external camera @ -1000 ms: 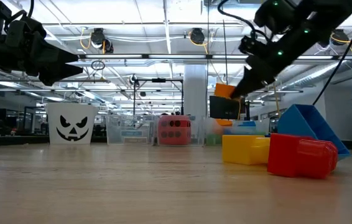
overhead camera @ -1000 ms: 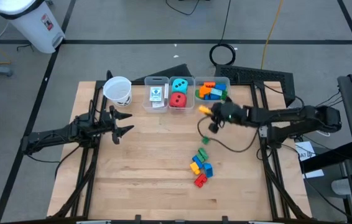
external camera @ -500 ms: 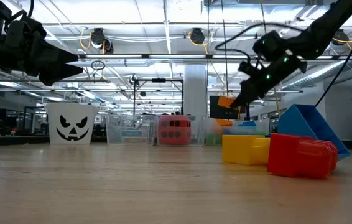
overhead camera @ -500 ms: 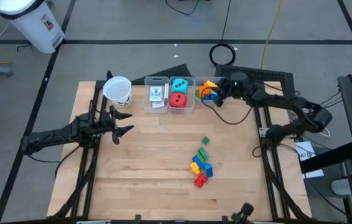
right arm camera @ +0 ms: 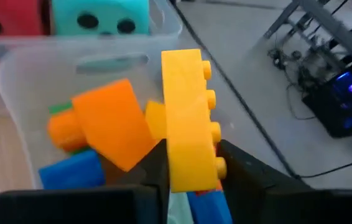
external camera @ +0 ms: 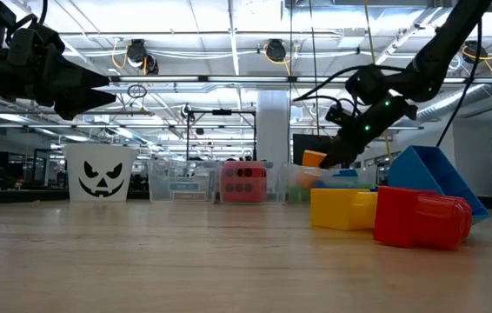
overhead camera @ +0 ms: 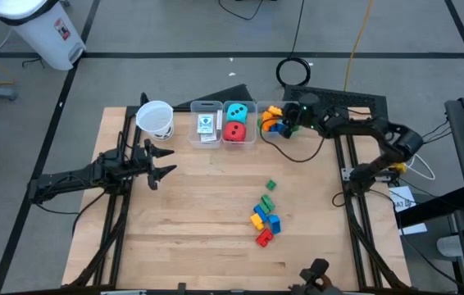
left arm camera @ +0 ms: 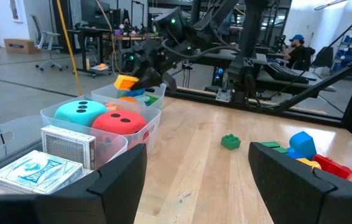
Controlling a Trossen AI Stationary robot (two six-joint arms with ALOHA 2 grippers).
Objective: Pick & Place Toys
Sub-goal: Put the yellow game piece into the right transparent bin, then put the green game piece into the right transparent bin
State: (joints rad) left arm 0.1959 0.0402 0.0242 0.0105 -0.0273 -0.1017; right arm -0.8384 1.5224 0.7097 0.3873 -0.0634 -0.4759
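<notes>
My right gripper (overhead camera: 279,118) hangs over the rightmost of three clear bins (overhead camera: 258,131) at the table's far edge, shut on a yellow brick (right arm camera: 188,118). That bin holds orange, blue and green bricks (right arm camera: 104,127). The middle bin holds the teal die (overhead camera: 235,112) and the red die (overhead camera: 234,131), and the left bin holds white card packs (overhead camera: 206,127). Several loose bricks (overhead camera: 265,218) lie on the wood right of centre, with a green one (overhead camera: 270,186) apart from them. My left gripper (overhead camera: 163,161) waits open at the table's left. My right gripper pinches the yellow brick between its two fingers, one on the smooth side (right arm camera: 171,163) and one on the studded side. The fingers slant down from the table's right. The brick sticks out past the fingertips, clear above the bricks in the bin.
A white paper cup (overhead camera: 155,120) with a pumpkin face stands at the far left, next to the bins. A black cable (overhead camera: 297,156) trails from my right arm over the table. The near left wood (overhead camera: 183,238) is bare.
My right gripper has carried the yellow brick from over the table's middle toward the far edge, out over the rightmost bin, and has sunk lower toward the bricks inside. It has also turned about its own axis on the way.
</notes>
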